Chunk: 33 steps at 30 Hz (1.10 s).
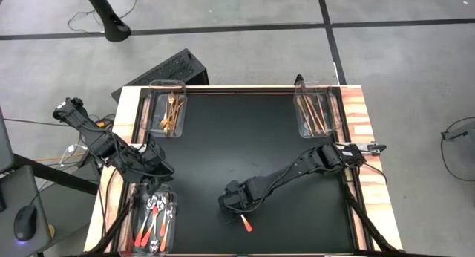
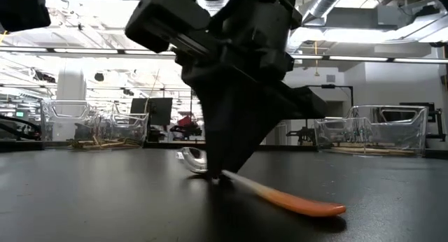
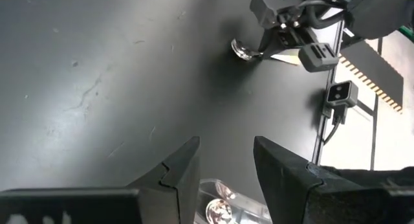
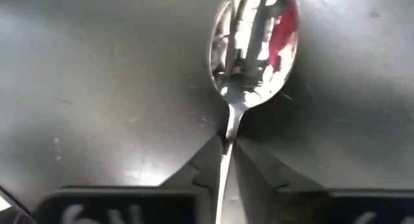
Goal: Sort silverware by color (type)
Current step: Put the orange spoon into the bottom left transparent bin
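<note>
A silver spoon (image 4: 253,49) with an orange-red handle (image 2: 301,202) lies on the black mat near the table's front, its handle (image 1: 246,225) toward the near edge. My right gripper (image 1: 234,205) stands over it, pointing down, closing on the spoon. At the near left, my left gripper (image 3: 223,172) hangs open and holds nothing, above a clear bin (image 1: 156,216) with several spoons. From there the left wrist view shows the spoon's bowl (image 3: 242,50). My right gripper is about to pinch the spoon's thin neck (image 4: 229,130), just behind the bowl, between its two fingertips (image 4: 200,162). The fingers come from above, pointing steeply down, and lie across the spoon (image 2: 190,160). The spoon rests on the mat, its handle end flat on it.
A clear bin (image 1: 167,108) with gold forks stands at the far left corner, and another (image 1: 315,112) with copper knives at the far right. The black mat (image 1: 245,138) between them is bare. A small camera (image 3: 339,94) stands at the mat's edge.
</note>
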### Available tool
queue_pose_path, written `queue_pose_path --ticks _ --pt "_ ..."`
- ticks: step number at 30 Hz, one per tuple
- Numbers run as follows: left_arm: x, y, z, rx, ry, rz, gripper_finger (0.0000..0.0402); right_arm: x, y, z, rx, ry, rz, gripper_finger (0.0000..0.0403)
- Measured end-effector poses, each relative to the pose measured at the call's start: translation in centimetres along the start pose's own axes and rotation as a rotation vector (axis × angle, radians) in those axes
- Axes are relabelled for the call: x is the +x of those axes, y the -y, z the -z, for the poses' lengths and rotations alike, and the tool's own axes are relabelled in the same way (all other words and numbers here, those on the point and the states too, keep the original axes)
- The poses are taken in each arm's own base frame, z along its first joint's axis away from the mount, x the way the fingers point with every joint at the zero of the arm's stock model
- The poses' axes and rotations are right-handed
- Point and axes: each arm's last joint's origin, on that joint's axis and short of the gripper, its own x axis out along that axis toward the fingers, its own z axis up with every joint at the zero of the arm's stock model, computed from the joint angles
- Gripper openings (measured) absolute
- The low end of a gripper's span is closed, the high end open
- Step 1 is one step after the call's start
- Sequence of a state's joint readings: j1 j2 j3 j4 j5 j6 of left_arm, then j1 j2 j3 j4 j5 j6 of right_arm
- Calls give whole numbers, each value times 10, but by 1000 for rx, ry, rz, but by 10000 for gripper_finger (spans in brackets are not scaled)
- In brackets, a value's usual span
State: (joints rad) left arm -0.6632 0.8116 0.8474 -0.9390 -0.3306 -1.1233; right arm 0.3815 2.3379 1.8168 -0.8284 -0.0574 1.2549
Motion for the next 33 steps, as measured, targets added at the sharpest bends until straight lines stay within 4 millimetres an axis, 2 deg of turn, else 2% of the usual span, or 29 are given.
queue_pose_path --ticks 3,5,9,13,18,20,27,33 --pt "0 0 0 -1 15 -7 130 -1 4 -6 8 -23 13 29" --pt "0 0 -1 -2 18 -8 130 -2 6 -9 -3 -28 20 13" --pt "0 0 -1 -16 17 -6 130 -16 0 -15 -24 -29 8 14" --pt "0 0 -1 -25 20 -1 130 -37 -11 -25 -73 58 -21 7" --pt "0 3 -5 -41 133 -9 130 -96 -22 -40 -175 268 -50 6" --pt "-1 5 -9 -39 213 -15 131 -111 -23 -40 -235 342 -10 6" --pt "-2 8 -24 21 447 -65 152 -138 -20 -49 -383 559 128 6" --pt "5 24 -44 183 530 -14 176 -139 -20 -57 -498 607 178 6"
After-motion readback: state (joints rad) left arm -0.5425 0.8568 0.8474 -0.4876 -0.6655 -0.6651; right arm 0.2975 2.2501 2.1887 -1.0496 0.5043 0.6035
